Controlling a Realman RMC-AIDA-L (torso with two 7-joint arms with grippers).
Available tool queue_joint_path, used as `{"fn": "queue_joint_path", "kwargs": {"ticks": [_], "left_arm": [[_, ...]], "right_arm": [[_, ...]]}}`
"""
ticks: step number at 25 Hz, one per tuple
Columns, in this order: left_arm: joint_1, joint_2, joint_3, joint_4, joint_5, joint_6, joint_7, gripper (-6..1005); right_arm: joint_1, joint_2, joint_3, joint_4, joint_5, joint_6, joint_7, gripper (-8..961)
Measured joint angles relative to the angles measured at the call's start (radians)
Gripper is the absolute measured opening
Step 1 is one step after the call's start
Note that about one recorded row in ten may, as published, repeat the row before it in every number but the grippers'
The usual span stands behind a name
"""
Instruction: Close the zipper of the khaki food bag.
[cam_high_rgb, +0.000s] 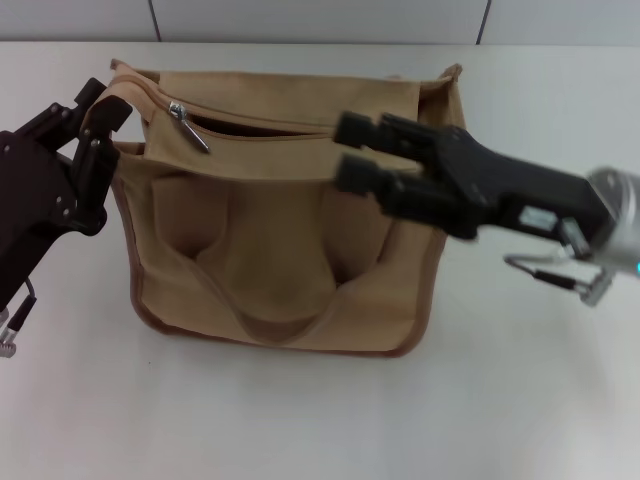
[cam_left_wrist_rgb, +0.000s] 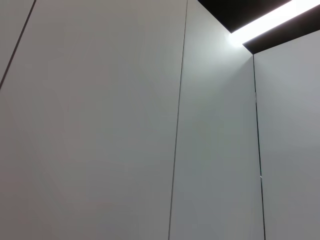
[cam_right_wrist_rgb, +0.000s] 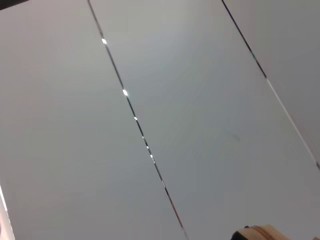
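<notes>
My left gripper (cam_high_rgb: 92, 135) pinches the khaki food bag (cam_high_rgb: 280, 230) at its corner, while my right gripper (cam_high_rgb: 345, 152), fingers spread and empty, hovers over the bag's right half.

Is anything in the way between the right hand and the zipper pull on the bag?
Nothing visible. The right hand, fingers apart, hovers over the bag; the zipper pull lies exposed toward the bag's left end, beyond it. The left hand grips the bag's left corner, beside the pull but not across the path.
</notes>
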Motion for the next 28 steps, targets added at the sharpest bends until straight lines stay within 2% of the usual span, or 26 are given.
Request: {"fn": "queue_joint_path", "kwargs": {"ticks": [2, 3, 4, 14, 28], "left_arm": [[-0.002, 0.000, 0.000, 0.000, 0.000, 0.000, 0.000, 115], [-0.002, 0.000, 0.000, 0.000, 0.000, 0.000, 0.000, 115], [-0.004, 0.000, 0.000, 0.000, 0.000, 0.000, 0.000, 115], [-0.015, -0.002, 0.000, -0.001, -0.001, 0.004, -0.001, 114], [-0.041, -0.005, 0.001, -0.002, 0.000, 0.007, -0.001, 114]], "right_arm": [[0.040, 0.000, -0.012, -0.051, -0.023, 0.087, 0.153, 514], [0.040, 0.000, -0.012, -0.051, -0.023, 0.087, 0.153, 513], [0.073, 0.001, -0.020, -0.064, -0.043, 0.138, 0.207, 512], [0.168, 0.007, -0.073, -0.072, -0.053, 0.259, 0.287, 504], [0.217, 0.007, -0.163, -0.099, -0.047, 0.356, 0.345, 492]]}}
